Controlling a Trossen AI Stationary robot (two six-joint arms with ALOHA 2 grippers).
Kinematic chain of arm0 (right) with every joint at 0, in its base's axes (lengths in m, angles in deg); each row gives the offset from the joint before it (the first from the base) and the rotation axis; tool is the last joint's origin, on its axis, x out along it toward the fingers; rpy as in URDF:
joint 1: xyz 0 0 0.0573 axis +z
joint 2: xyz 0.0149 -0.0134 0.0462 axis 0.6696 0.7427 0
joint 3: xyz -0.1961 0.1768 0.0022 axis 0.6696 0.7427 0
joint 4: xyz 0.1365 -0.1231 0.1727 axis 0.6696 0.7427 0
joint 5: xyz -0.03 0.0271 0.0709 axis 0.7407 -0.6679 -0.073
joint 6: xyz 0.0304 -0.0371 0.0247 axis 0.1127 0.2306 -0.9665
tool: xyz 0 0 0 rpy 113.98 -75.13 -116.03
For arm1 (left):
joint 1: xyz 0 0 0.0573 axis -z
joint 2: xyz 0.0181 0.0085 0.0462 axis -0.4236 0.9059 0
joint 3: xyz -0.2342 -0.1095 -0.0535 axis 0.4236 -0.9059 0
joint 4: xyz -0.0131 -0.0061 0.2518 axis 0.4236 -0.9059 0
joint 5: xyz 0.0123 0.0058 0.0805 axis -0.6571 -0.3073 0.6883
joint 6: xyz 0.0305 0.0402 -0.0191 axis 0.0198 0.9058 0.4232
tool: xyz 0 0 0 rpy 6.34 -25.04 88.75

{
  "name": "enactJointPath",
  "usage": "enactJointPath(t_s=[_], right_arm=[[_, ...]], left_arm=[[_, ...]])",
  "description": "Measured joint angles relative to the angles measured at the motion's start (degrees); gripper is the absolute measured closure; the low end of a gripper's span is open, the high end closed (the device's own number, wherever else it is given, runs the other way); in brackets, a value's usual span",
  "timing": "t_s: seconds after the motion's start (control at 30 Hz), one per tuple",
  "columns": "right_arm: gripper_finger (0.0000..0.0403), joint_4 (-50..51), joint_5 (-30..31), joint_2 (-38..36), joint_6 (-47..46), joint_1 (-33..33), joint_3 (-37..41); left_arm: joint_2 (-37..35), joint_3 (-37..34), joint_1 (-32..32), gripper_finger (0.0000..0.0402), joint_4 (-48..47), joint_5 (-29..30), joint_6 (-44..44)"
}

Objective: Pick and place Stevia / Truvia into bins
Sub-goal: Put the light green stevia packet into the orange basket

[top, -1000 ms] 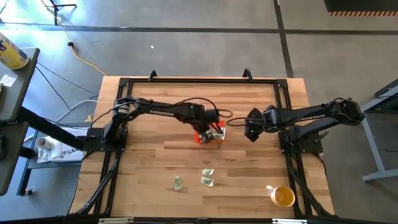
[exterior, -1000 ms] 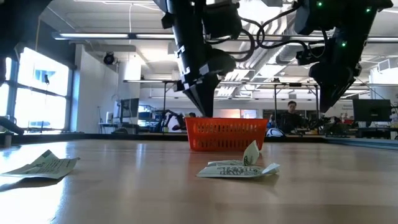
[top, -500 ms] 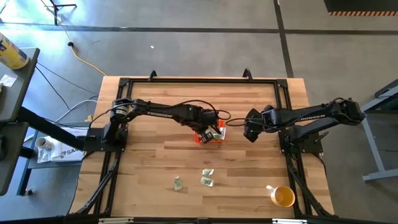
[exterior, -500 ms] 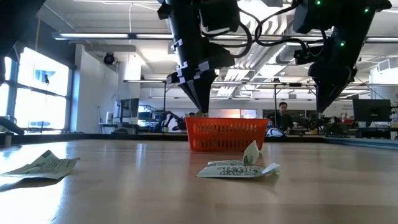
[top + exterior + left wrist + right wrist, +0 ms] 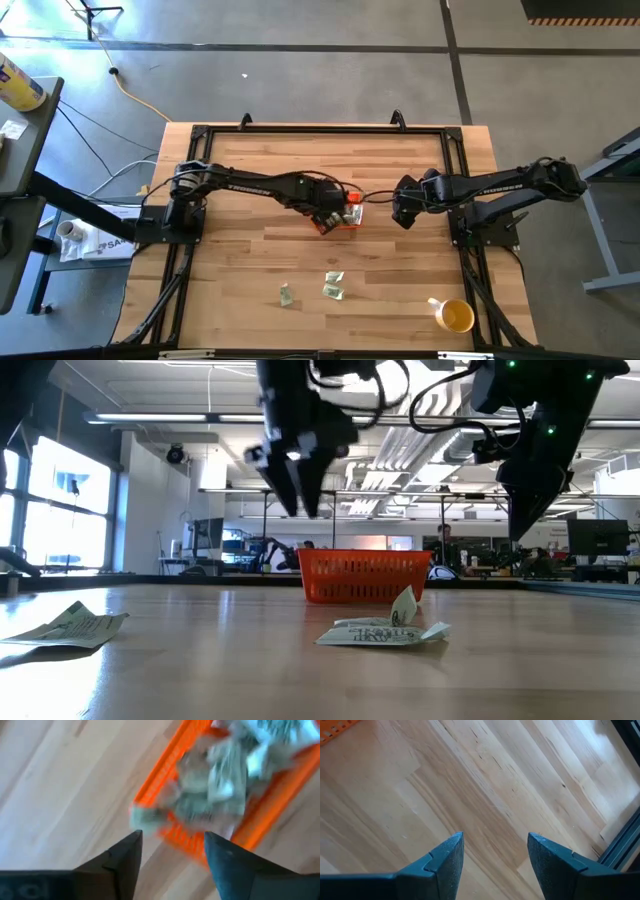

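My left tool [image 5: 330,203] hangs over the left end of the orange bin [image 5: 343,217], its fingers spread wide with nothing between them. Crumpled Stevia packets [image 5: 227,767] lie heaped inside that bin. My right tool [image 5: 398,210] waits just right of the bin above bare tabletop [image 5: 250,250], fingers apart and empty. Three more packets [image 5: 333,290] lie loose nearer the front edge, with a yellow cup [image 5: 455,316] at the near right.
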Motion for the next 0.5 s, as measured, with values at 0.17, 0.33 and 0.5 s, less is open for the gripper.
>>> enactJointPath(t_s=[0.17,0.33,0.5], right_arm=[[0.0192,-0.57,-0.22,0.02,1.77,0.00,0.03],[0.0192,-2.52,-2.81,0.02,4.93,0.00,0.03],[0.0192,-6.21,-8.73,0.02,8.48,-0.04,0.03]], left_arm=[[-3.59,0.36,4.07,0.0143,-8.25,0.12,-2.51],[-5.07,-2.43,9.01,0.0166,-13.09,-6.42,-7.80],[-5.09,-6.40,14.68,0.0180,-13.78,-14.47,-20.97]])
